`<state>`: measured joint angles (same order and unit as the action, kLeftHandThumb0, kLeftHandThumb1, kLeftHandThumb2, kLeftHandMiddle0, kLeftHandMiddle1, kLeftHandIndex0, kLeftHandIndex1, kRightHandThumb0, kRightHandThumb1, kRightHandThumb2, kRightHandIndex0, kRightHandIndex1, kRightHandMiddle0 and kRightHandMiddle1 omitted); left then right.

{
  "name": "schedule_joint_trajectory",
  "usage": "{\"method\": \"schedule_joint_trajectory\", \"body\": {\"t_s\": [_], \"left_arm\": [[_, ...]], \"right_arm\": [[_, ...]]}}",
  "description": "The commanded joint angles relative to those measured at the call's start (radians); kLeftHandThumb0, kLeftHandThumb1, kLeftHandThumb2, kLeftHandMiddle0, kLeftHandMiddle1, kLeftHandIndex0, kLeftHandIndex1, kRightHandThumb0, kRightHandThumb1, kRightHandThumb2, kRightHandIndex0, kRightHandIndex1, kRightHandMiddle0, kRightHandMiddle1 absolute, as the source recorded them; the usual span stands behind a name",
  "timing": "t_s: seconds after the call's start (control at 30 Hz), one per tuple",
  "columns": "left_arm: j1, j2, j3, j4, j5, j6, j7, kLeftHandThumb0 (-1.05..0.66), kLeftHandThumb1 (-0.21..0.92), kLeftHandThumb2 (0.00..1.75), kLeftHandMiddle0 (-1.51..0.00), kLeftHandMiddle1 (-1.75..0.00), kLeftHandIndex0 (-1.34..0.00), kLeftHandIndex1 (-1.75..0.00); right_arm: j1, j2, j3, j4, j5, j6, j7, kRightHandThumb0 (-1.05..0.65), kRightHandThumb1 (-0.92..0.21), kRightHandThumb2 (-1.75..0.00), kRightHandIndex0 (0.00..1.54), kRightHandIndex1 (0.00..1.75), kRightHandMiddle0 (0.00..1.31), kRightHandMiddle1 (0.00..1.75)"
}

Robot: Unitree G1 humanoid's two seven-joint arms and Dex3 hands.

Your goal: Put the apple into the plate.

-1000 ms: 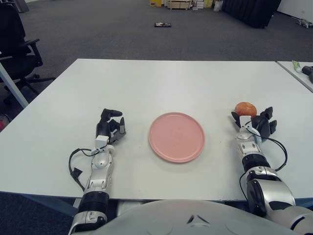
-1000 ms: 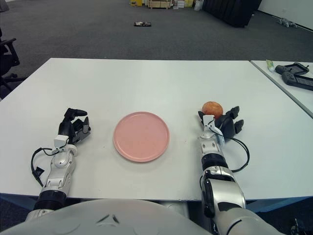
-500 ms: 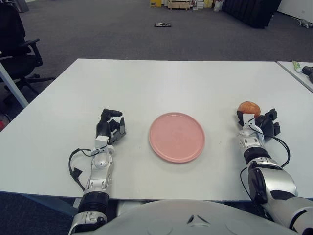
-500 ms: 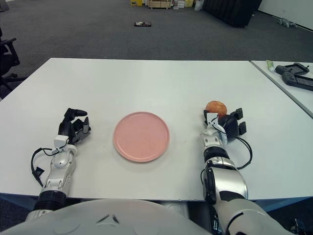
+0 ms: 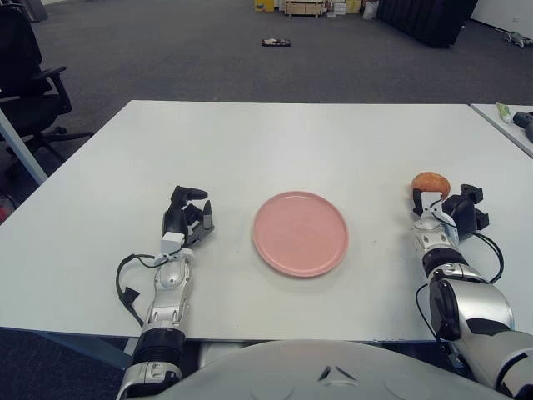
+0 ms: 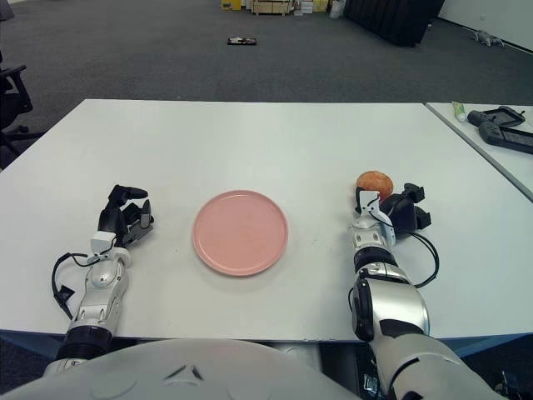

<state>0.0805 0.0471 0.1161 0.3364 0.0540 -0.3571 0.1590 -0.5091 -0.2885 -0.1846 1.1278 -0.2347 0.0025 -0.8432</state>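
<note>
Pink and round, the plate lies flat near the middle of the white tabletop in the left eye view, and it holds nothing. No brand, label or readable writing shows on it or on anything else. Well to the right of the plate sits the orange-red apple, on the tabletop. The right hand shows just beside the apple, on its near right side, wrist pointing back toward the robot, dark fingers half curled; they do not wrap the fruit, and whether any of them touches it cannot be told. To the left of the plate, a little apart from its rim, the left hand shows palm-in with its fingers curled over and nothing between them; its forearm runs back toward the robot with a black cable looping beside it. Far to the left of the plate, off the tabletop, stands a black office chair on grey carpet

In the right eye view the plate has the apple to its right, outside its rim. The right hand is close against the apple's near right side. The left hand, clenched on nothing, shows left of the plate. At the far right, well beyond the apple, a second table carries a dark tool
</note>
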Motion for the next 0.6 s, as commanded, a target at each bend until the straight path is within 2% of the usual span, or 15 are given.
{"method": "schedule_joint_trajectory", "body": {"t_s": [0.0, 0.23, 0.57], "left_arm": [[0.021, 0.003, 0.001, 0.024, 0.002, 0.026, -0.005, -0.39, 0.64, 0.92, -0.81, -1.75, -0.37, -1.75], [0.019, 0.003, 0.003, 0.031, -0.004, 0.022, -0.01, -0.39, 0.64, 0.92, -0.81, -1.75, -0.37, -1.75], [0.015, 0.004, 0.004, 0.041, -0.01, 0.004, -0.015, -0.39, 0.64, 0.92, -0.8, -1.75, -0.37, -1.75]], "right_arm": [[-0.02, 0.017, 0.018, 0.015, 0.014, 0.017, 0.04, -0.52, -0.4, -1.01, 0.0, 1.32, 0.0, 1.11], [-0.047, -0.002, 0.054, 0.021, -0.004, 0.058, 0.072, -0.57, -0.43, -0.97, 0.0, 1.3, 0.0, 1.11], [-0.104, -0.038, 0.124, 0.027, -0.04, 0.13, 0.151, -0.67, -0.54, -0.84, 0.0, 1.09, 0.0, 0.99]]}}
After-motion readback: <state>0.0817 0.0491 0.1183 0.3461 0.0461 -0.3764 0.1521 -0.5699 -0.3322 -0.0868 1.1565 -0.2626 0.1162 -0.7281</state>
